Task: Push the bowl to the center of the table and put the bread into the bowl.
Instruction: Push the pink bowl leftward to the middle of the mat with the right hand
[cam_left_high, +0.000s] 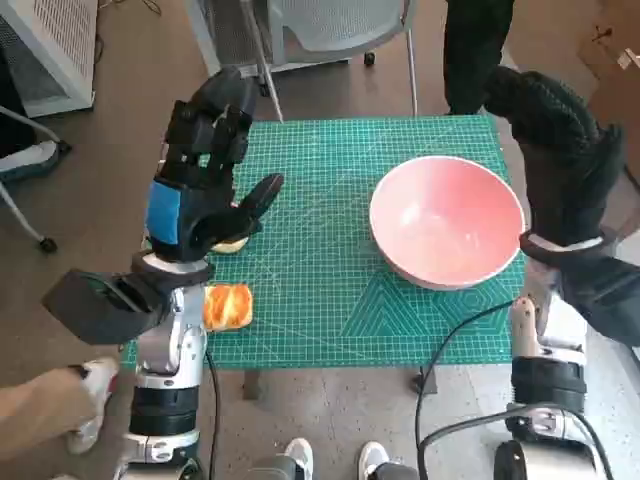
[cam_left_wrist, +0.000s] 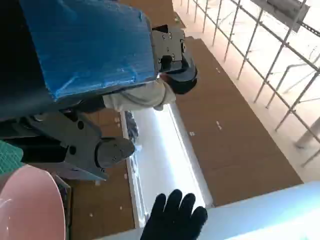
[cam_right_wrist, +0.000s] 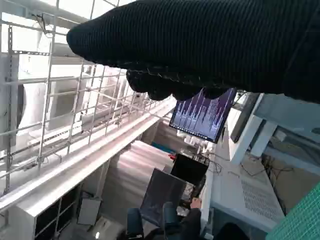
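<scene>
Toward the surface's (cam_left_high: 300, 330) right edge sits my bowl (cam_left_high: 446, 220), not yet centered; bread (cam_left_high: 227, 306) lies at the near left corner. My left hand (cam_left_high: 205, 165) and right hand (cam_left_high: 560, 150) hover with fingers apart, holding nothing.

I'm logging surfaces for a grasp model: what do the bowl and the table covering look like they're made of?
The pink bowl looks like smooth, glossy plastic or glazed ceramic; soft highlights show inside, and the pictures cannot settle which. The green mat looks like a matte rubbery cutting mat, printed with a fine pale grid.
</scene>
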